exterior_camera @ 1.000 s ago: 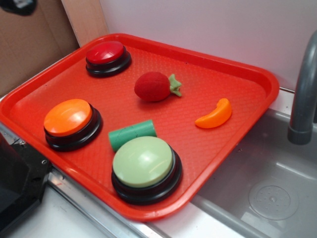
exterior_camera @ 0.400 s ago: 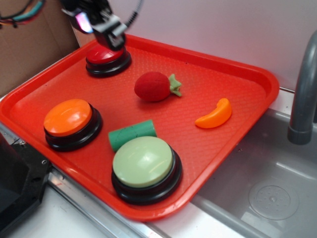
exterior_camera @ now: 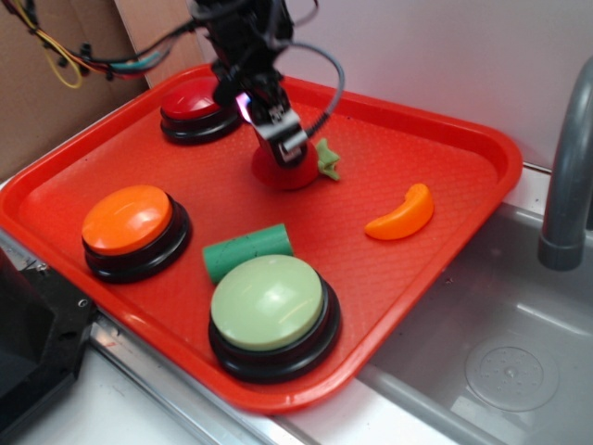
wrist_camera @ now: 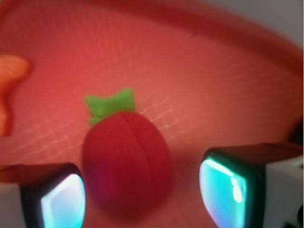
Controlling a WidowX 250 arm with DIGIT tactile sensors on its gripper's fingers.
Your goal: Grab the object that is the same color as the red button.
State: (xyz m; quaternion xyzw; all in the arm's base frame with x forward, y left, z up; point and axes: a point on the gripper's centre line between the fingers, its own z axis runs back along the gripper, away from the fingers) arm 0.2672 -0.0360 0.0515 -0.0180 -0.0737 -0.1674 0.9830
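As it looks soft and light | strawberry near red button | tool fingers apart, straddling it | grip mid-body

A pale white wall rises behind. Brown cardboard stands at the back left. A grey metal sink lies right, beside a grey faucet pipe.

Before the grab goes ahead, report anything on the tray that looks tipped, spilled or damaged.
Nothing stands out. The red strawberry toy lies intact on the tray, sitting between the open gripper fingers. The red button, orange button and green button all sit upright.
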